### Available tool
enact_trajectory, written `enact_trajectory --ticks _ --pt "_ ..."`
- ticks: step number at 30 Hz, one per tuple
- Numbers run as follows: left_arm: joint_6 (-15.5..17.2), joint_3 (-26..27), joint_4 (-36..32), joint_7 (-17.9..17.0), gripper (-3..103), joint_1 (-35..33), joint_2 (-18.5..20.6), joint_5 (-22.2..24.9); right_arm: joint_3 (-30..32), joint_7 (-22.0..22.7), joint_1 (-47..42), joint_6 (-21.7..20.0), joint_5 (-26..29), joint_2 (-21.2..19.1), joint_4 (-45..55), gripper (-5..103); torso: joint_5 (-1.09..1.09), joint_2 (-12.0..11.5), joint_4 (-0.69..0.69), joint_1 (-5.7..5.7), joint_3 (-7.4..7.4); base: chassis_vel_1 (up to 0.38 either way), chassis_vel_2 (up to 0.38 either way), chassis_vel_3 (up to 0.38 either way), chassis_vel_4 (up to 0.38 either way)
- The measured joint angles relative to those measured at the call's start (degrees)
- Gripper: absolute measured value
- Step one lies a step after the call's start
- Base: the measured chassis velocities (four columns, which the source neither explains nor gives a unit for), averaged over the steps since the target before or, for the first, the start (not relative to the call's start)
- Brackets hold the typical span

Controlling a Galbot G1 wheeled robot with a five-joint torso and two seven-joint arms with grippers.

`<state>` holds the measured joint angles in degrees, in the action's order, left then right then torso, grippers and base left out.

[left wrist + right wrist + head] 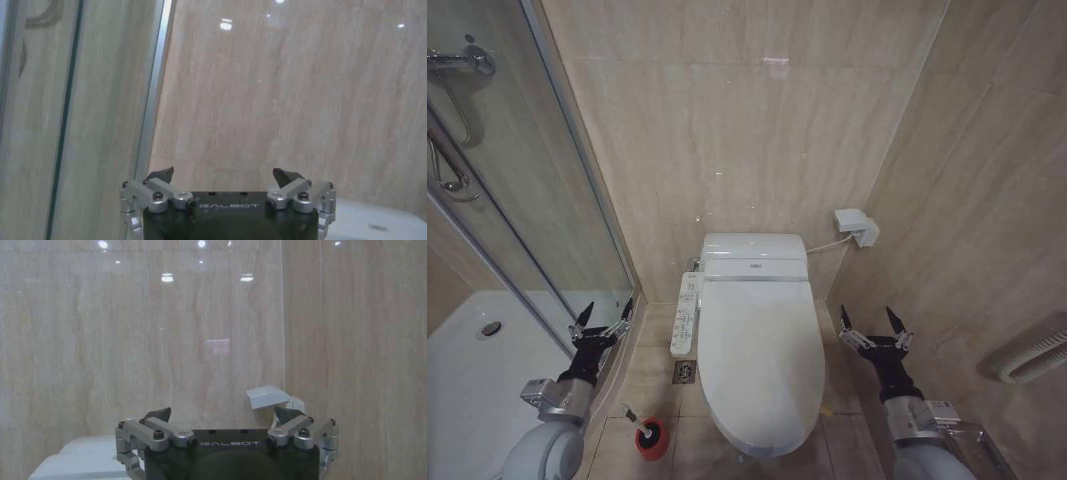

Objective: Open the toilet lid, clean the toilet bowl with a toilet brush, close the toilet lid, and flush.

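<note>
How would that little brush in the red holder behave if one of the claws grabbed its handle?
The toilet brush is small with a slim handle, so it is probably light. It leans in its round red holder, so it would likely lift out freely. The holder looks small and might tip if the handle is pulled sideways.

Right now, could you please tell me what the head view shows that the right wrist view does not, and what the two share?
Head view alone: the closed toilet lid, the button panel, the toilet brush in its red holder, the shower tray, and the left gripper, open. Right wrist view alone: the right gripper's Galbot lettering. Shared: the right gripper, open, the white wall box and the beige tiled wall.
</note>
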<state>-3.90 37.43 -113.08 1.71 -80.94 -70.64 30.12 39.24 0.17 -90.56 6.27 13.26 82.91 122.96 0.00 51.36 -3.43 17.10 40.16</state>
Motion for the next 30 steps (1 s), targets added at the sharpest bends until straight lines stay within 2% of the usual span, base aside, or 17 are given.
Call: enact_trajectory --ticks 15,30 --pt "-0.93 0.02 2.32 0.11 100 -0.25 -0.63 -2.44 0.00 0.00 0.00 0.00 0.00 0.00 0.00 100 0.00 0.00 0.00 0.00 0.00 0.000 0.000 0.000 0.000" --pt "-2.42 -0.58 5.02 2.67 100 1.10 -1.72 -3.78 0.00 0.00 0.00 0.00 0.00 0.00 0.00 100 -0.01 0.00 0.00 0.01 0.00 -0.067 0.067 0.078 -0.070"
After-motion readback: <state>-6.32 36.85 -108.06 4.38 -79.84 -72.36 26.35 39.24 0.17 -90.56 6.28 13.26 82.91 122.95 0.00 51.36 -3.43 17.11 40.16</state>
